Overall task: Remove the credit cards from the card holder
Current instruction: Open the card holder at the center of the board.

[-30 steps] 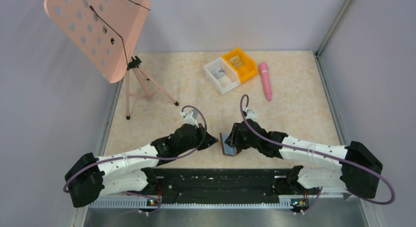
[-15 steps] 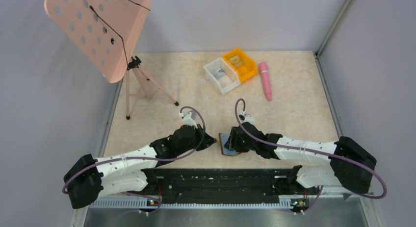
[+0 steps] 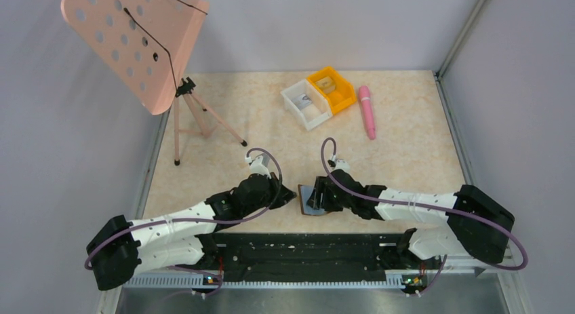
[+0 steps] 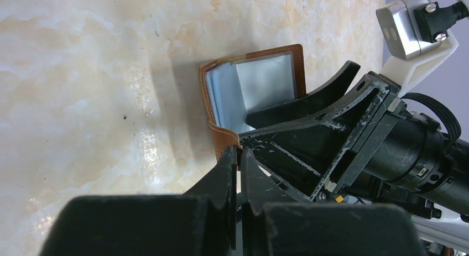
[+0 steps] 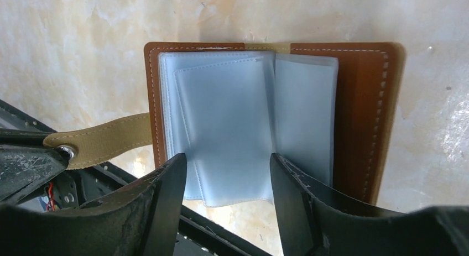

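Observation:
The card holder, a brown leather wallet, stands open on edge between my two grippers near the table's front edge. Its pale blue-grey inner leaves face the right wrist camera. I cannot tell the credit cards apart from the pockets. My left gripper is shut on the wallet's tan clasp tab, and the left wrist view shows its jaws closed at the brown leather edge. My right gripper is open, its fingers on either side of the lower end of the middle leaf.
A white bin and an orange bin stand at the back, with a pink pen to their right. A pink perforated music stand on a tripod is at the back left. The black mounting rail runs just in front of the wallet.
My right gripper has moved left to the wallet, and the wallet has shifted a little left and stands more open. The left gripper has kept its hold.

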